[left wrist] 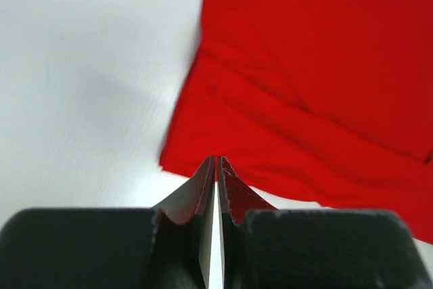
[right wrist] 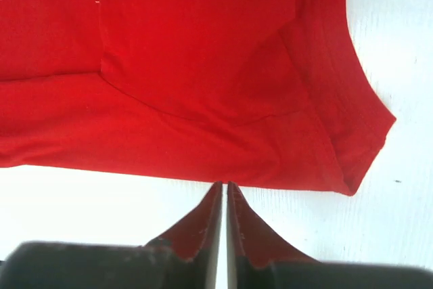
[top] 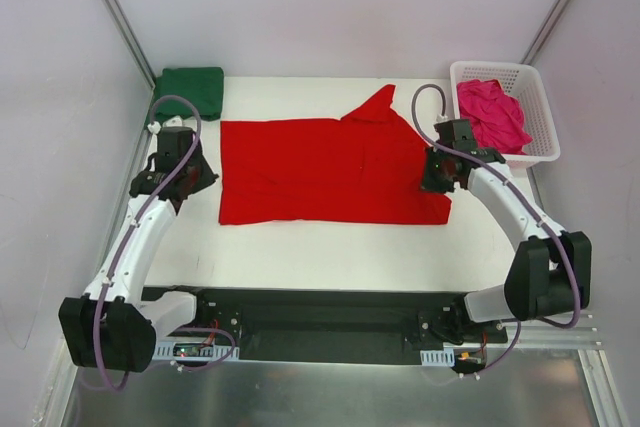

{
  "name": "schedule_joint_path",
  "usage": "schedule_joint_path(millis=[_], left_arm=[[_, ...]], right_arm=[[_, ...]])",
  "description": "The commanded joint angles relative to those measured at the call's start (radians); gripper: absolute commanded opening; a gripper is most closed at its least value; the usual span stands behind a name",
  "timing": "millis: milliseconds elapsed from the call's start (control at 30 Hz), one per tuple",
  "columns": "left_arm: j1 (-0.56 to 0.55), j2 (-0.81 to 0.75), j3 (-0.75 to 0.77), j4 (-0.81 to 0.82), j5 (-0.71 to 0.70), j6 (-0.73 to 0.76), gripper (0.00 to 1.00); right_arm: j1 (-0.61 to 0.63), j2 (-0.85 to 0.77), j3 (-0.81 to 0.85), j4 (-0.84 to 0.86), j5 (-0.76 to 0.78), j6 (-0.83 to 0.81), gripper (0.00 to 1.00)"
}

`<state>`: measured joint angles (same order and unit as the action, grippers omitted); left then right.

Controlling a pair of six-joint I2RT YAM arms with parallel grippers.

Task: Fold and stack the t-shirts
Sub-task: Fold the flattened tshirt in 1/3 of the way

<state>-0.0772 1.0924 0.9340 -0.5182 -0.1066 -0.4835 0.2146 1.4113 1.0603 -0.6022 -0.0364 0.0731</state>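
Near left: left gripper [left wrist: 216, 160], pinched to a hairline slit, empty, just off the near-left corner of the red shirt [top: 330, 172]. Near right: right gripper [right wrist: 224, 184], likewise all but closed on nothing, tips just beside the shirt's edge near the collar. Mid-table [top: 320, 252]: red shirt spread flat, partly folded, one sleeve pointing away. Far left: green shirt [top: 190, 92], folded. Far right: pink shirt [top: 490, 112], crumpled in the basket [top: 547, 122]. Judged light, limp, prone to sag and wrinkle. Best pinched at hemmed corners or the ribbed collar, both sides lifted together. No brand, label or legible writing visible.
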Motion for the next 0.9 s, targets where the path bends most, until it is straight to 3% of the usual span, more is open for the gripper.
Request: schedule_joint_path(millis=[0, 400, 867], left_arm=[[0.002, 0.047, -0.02, 0.047, 0.152, -0.006, 0.04], [-0.042, 0.176, -0.181, 0.317, 0.272, -0.082, 0.0], [-0.056, 0.343, -0.186, 0.409, 0.268, -0.079, 0.0]], right_arm=[[0.017, 0.035, 0.018, 0.041, -0.08, 0.005, 0.09], [0.071, 0.201, -0.022, 0.196, -0.129, 0.053, 0.06], [0.069, 0.291, -0.013, 0.168, -0.094, 0.039, 0.05]])
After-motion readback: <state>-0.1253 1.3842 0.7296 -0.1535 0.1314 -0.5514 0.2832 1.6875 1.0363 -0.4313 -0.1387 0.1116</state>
